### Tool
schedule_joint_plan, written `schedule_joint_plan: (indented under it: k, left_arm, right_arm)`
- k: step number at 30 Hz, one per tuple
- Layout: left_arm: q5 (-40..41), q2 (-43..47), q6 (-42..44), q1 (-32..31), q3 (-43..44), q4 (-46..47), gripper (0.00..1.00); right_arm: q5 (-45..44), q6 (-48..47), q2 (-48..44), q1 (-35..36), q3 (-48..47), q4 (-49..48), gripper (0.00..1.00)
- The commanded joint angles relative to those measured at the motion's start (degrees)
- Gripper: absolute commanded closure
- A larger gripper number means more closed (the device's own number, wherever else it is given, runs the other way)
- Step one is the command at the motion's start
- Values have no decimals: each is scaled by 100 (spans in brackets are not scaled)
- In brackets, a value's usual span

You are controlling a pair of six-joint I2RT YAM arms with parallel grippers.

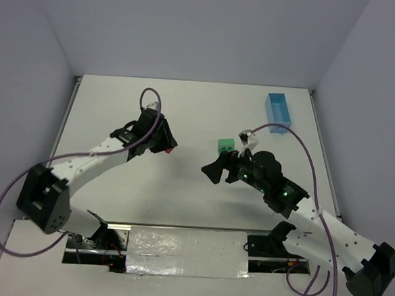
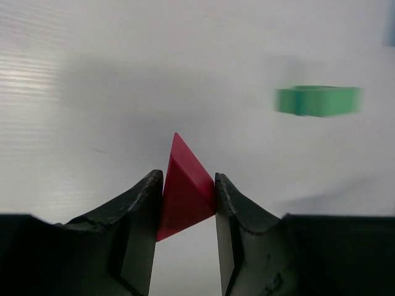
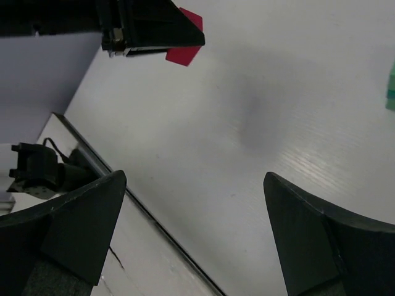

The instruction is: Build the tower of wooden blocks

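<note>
My left gripper (image 2: 188, 185) is shut on the red triangular roof-shaped piece (image 2: 185, 188) and holds it above the table; the piece also shows in the top view (image 1: 168, 149) and in the right wrist view (image 3: 184, 52). The green block stack (image 1: 225, 146) stands on the table right of the left gripper (image 1: 165, 146), and it shows blurred in the left wrist view (image 2: 318, 100). My right gripper (image 1: 214, 171) is open and empty, just below and left of the green stack. Its fingers (image 3: 80, 219) spread wide over bare table.
A light blue rectangular tray (image 1: 278, 112) lies at the back right of the white table (image 1: 186, 113). Purple cables loop off both arms. A taped strip and metal rail (image 1: 184, 245) run along the near edge between the arm bases.
</note>
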State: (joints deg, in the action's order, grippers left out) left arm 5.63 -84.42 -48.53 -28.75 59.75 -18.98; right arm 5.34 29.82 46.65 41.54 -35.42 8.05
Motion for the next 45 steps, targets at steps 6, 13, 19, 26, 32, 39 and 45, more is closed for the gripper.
schedule_joint_plan:
  k: [6,13,19,26,32,39,45]
  left_arm:
    - [798,1621,-2606,-1692,-630,1159,100]
    - [1168,1868,-2995,-2380,-675,1336,100]
    - [1081,1886,-3215,-2565,-903,1660,100]
    - [808,1754,-3215,-2600,-894,2011,100]
    - [703,1815,-3136,-2609,-921,2109,94]
    - [632,1903,-2987,-2609,-1052,2241,71]
    - [615,2149,-2574,-2609,-1123,2364,23]
  right_arm:
    - [-1181,384,888,1284,-279,-1781,3]
    - [-3029,709,1145,1936,-713,-1103,9]
    - [-3303,552,477,2007,-194,-1719,30]
    - [-2996,68,871,2007,-272,-2097,48]
    - [-2996,-187,1056,2016,-282,-2255,56]
    - [-2680,-810,995,2007,-202,-2519,98]
    - [-2161,-1548,617,2007,-27,-2563,100]
